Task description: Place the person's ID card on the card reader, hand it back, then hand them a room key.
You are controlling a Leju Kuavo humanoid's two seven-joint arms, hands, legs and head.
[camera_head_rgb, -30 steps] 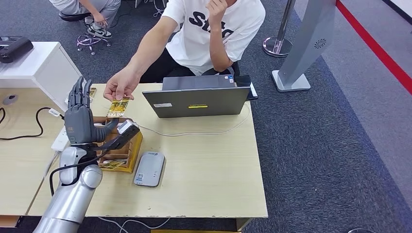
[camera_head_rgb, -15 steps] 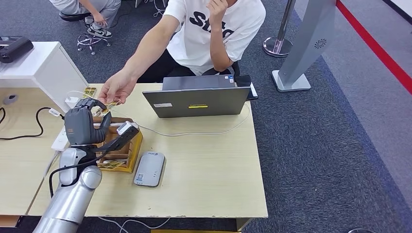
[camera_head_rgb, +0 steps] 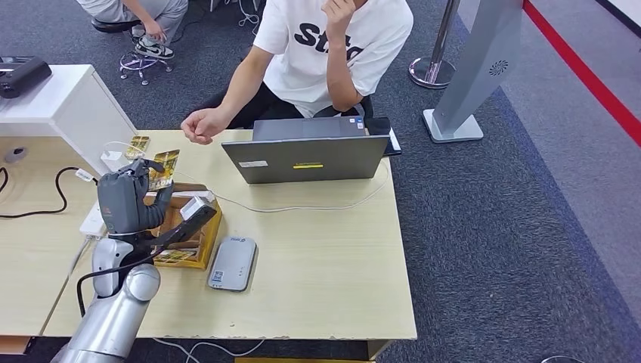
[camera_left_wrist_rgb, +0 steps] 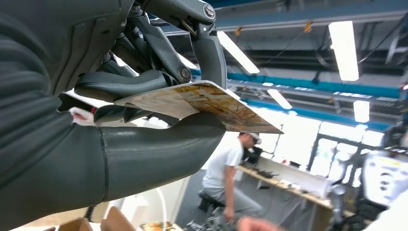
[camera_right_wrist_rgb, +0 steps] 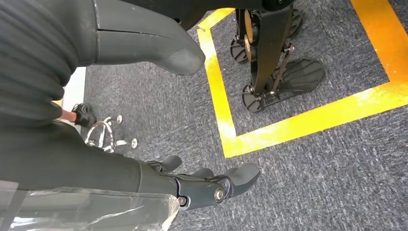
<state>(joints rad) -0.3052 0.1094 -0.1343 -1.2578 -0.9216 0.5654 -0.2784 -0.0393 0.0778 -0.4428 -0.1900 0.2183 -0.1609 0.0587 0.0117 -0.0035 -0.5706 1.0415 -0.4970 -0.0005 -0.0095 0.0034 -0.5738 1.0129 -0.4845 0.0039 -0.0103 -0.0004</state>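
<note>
ID card (camera_head_rgb: 164,168): a thin rectangular card with a yellow-gold and brown printed face; the print was too small to read. In the left wrist view the card (camera_left_wrist_rgb: 202,102) appeared as a flat sheet with a mottled gold and brown face, pinched between the thick grey thumb and the darker fingers (camera_left_wrist_rgb: 211,53). In the head view it was held above the table's far left part, over the wooden box, with its face tilted and its long axis running from the hand up and away toward the person's side of the table.

Left hand (camera_head_rgb: 127,198): raised above the table on its silver arm, fingers curled in and grasping the ID card.

Right hand (camera_right_wrist_rgb: 211,185): hung low over grey carpet with a yellow floor line; fingers apart and slightly bent, holding nothing.

Card reader (camera_head_rgb: 232,262): a flat grey device with rounded corners, lying on the table just beside the wooden box, well apart from the card.

Wooden box (camera_head_rgb: 198,240): open, compartmented, beneath the left hand, with a gold-printed card lying in it at its near side.

Second gold card (camera_head_rgb: 137,143): lay flat on the table near the far left edge.

Person's hand (camera_head_rgb: 198,125): loosely curled, at the table's far edge, apart from the card.

Laptop (camera_head_rgb: 305,157): grey, open, its lid's back toward the robot.

Table (camera_head_rgb: 325,265): light wood.
</note>
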